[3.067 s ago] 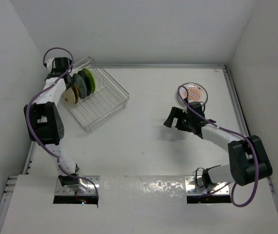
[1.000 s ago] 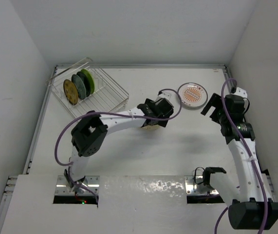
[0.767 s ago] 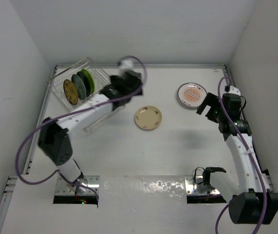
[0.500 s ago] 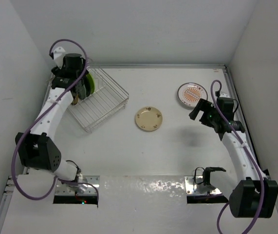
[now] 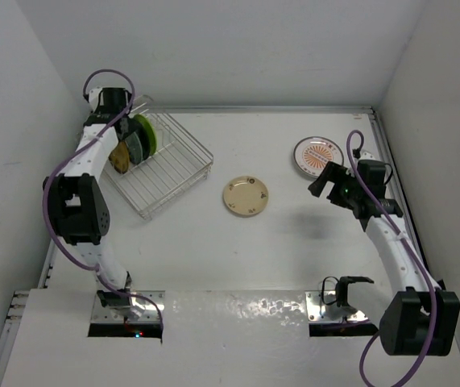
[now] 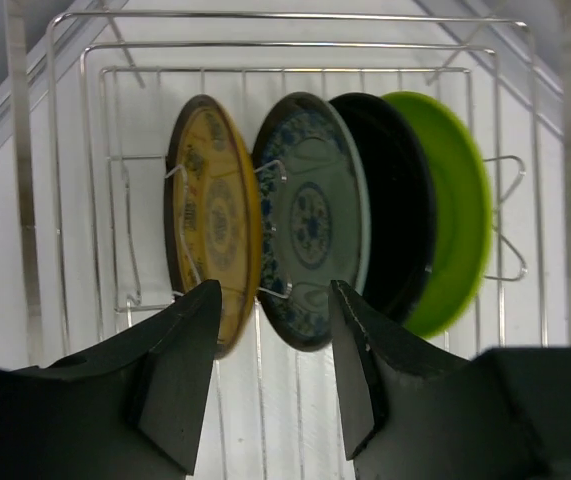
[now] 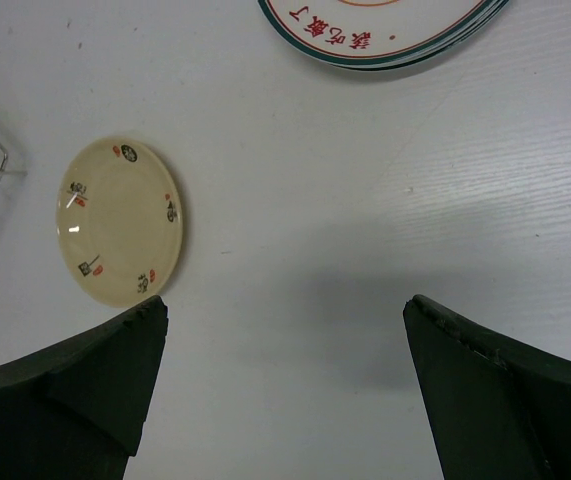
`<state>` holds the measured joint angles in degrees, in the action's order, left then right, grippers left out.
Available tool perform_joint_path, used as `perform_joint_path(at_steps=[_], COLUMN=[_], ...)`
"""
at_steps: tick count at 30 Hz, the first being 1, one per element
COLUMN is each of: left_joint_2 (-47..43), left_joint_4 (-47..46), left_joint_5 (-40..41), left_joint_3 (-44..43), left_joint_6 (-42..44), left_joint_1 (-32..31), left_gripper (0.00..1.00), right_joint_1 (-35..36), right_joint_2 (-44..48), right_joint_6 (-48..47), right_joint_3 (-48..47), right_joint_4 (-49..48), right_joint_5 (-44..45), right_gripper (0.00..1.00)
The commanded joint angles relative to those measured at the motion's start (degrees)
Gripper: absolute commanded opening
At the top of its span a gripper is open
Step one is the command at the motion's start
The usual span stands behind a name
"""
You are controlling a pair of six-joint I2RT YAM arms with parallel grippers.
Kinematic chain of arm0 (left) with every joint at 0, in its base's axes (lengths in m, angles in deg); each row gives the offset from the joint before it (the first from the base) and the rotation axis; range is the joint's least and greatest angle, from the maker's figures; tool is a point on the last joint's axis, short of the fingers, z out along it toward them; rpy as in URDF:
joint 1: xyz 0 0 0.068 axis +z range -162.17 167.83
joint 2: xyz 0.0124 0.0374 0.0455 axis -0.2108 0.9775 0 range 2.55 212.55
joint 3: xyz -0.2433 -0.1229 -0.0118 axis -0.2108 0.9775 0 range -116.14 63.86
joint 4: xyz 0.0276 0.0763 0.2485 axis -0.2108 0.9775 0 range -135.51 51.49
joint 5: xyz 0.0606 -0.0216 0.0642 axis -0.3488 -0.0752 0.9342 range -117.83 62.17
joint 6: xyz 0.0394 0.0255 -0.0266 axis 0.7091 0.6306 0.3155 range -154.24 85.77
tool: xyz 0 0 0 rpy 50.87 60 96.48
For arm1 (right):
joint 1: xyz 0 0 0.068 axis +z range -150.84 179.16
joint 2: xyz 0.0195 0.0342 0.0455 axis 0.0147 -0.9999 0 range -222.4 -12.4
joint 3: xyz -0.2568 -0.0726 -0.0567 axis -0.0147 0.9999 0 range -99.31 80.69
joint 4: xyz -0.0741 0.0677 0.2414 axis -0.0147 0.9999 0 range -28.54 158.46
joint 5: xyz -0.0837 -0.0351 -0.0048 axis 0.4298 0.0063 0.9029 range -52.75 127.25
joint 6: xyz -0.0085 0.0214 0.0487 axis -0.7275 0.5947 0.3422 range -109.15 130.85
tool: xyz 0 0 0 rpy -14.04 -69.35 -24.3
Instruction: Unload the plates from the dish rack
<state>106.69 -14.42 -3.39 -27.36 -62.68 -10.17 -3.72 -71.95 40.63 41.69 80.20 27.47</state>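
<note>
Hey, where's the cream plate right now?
In the top view the cream plate lies flat on the table, about midway between the dish rack on its left and the sunburst plate up to its right.

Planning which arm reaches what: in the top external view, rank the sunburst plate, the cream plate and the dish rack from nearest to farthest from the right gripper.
From the right gripper:
1. sunburst plate, just beyond it on the right side.
2. cream plate, lying flat in the middle, to the gripper's left.
3. dish rack, far over on the left side.
</note>
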Motion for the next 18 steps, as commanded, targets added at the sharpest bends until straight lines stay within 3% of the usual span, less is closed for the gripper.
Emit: perform_joint_path(at_steps=[1,6,8,10,18], left_joint_2=[0.19,1.86,3.26,4.49,5.11], left_joint_4=[-0.15,-1.21,-2.35,-2.7,-4.46], left_joint_5=[-1.42,-1.94,-2.47,-3.87,-6.16], left_joint_3=[-2.04,0.16,0.52,0.43,0.34], left_joint_6=[-0.03,-0.21,0.06,0.23,0.85], left_joint_1=[1.87,2.66,3.44,4.24,4.85], left_gripper=[0.44,0.38,0.23,0.17,0.17], right_joint_1=[0.06,0.15,0.15,0.15,0.15], right_joint_2=[-0.3,-0.57,-0.57,-0.57,-0.04], right_joint_6=[-0.25,0.1,-0.16,-0.25,-0.42], right_joint_3=[0.24,0.59,0.6,0.6,0.51], right_joint_4=[-3.1,-3.62,-3.54,-3.27,-3.1], right_joint_5=[-1.29,-1.82,-1.82,-1.65,-1.29], right_gripper=[0.99,0.99,0.99,0.99,0.99])
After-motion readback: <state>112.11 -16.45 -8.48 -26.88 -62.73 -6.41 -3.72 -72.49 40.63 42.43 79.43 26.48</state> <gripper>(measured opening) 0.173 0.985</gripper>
